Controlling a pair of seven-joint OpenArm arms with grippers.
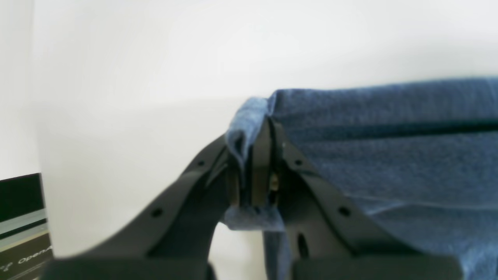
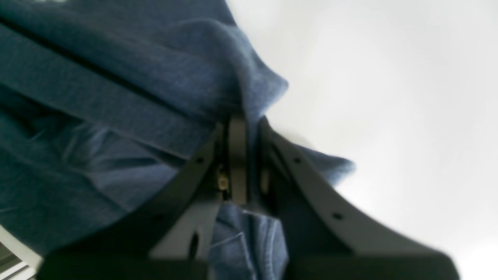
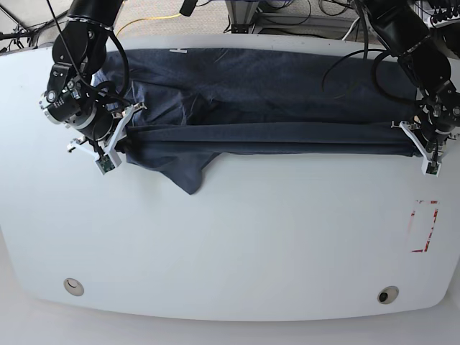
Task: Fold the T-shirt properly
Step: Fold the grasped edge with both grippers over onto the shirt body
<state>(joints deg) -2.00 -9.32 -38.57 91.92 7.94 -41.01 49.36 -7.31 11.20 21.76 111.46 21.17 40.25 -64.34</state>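
Pinched cloth fills both wrist views: the left gripper (image 1: 258, 155) and right gripper (image 2: 237, 155) each clamp the T-shirt (image 3: 273, 108), stretched across the far table (image 3: 230, 251), whose dangling near flap could bunch underneath.

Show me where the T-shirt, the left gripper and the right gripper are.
T-shirt (image 3: 266, 108), base view, flat upper panel.
Left gripper (image 1: 258, 155), left wrist view, between fingers pinching the cloth edge.
Right gripper (image 2: 243, 155), right wrist view, between fingers clamped on fabric.
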